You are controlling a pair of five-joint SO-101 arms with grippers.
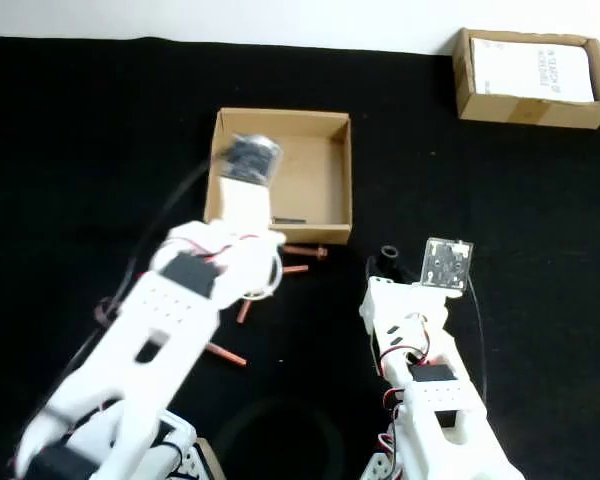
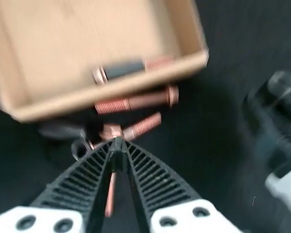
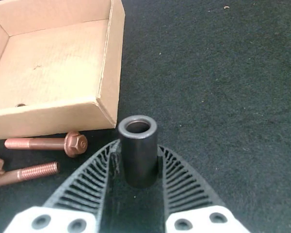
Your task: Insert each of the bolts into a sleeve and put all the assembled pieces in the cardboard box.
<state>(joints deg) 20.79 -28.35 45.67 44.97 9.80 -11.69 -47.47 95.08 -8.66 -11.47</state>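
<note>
My right gripper (image 3: pixel 138 146) is clamped on one upright sleeve (image 3: pixel 138 158), roughly 5 o'clock from the cardboard box (image 1: pixel 347 180). My left gripper (image 2: pixel 117 141) has its tips pinched together at the box's 6 o'clock side. I count at least four loose bolts (image 1: pixel 305 251) lying there, and one assembled piece (image 2: pixel 119 70) inside the box.
</note>
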